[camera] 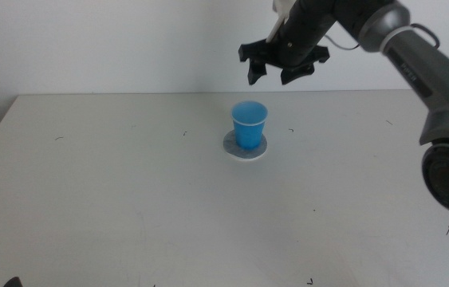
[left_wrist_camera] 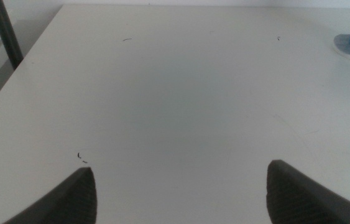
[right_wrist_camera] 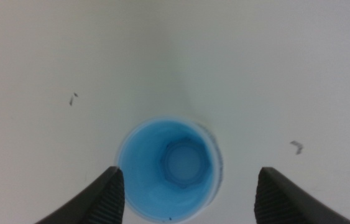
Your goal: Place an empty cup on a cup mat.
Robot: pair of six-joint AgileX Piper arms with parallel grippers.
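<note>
Left gripper [left_wrist_camera: 181,186] waits low at the table's [camera: 112,183] near edge, jaws spread, tips cropped. Your blue cup [camera: 250,124] stands upright on the cup mat [camera: 246,149], which it mostly hides. Right gripper [camera: 281,70] hovers above it, released, holding nothing.

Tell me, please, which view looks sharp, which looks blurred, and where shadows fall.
Middle view: even light, the cup and cup mat fairly sharp. Right wrist view: soft, right gripper jaws blurred. Left wrist view: left gripper jaws blurred, faint shading mid-table.
</note>
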